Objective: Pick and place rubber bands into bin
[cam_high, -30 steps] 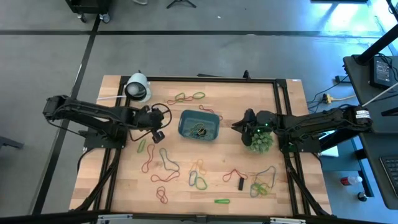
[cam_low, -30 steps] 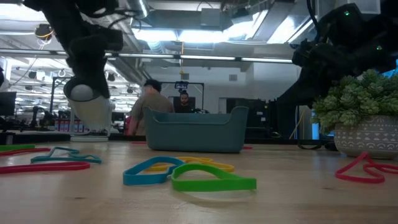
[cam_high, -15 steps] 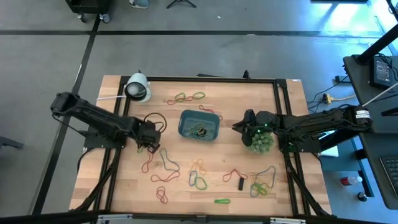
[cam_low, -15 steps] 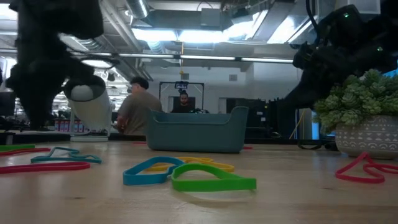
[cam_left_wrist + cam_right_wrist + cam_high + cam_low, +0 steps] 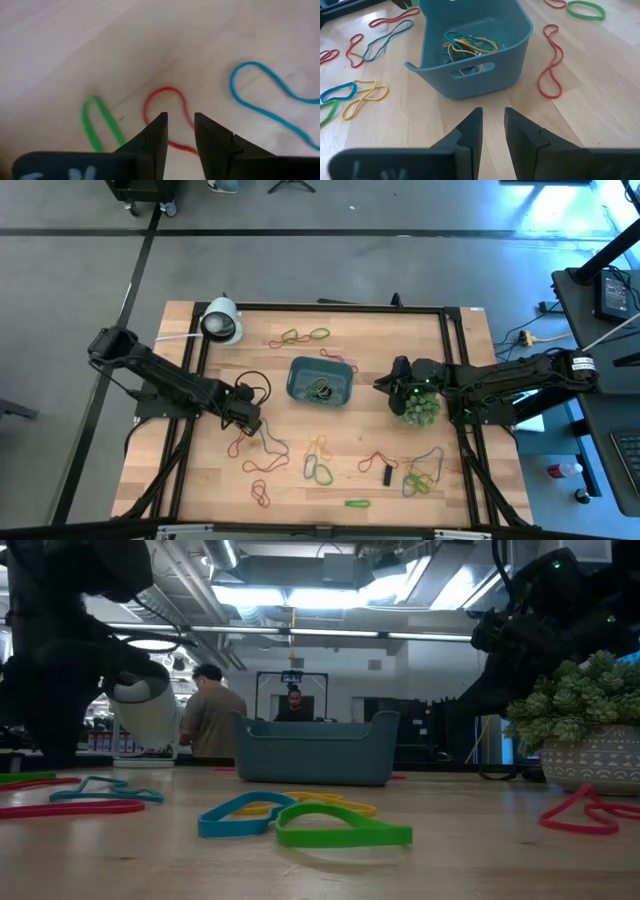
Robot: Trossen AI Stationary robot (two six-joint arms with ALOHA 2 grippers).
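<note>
Wooden slatted desk [image 5: 200, 490], thin floppy rubber bands [image 5: 318, 470] scattered toward its near edge, several coiled in the smooth teal bin [image 5: 335, 393] at centre, left gripper [image 5: 179, 131] unclenched and empty, lowered since earlier over a red loop [image 5: 165, 117], right gripper [image 5: 492, 125] parted, empty, beside the bin.

The left pincer [image 5: 179, 125], fingers slightly apart, hangs over a red band [image 5: 167, 107], seemingly not touching; green [image 5: 100, 122] and blue [image 5: 265, 107] bands flank it.

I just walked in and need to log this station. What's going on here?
A two-arm robot is clearing rubber bands off a table into the bin, which already holds a few. The left gripper is low over the table, fingers apart and empty, straddling a red band beside a green one. The right gripper waits, open, just short of the bin. Many bands lie loose on the wood.
</note>
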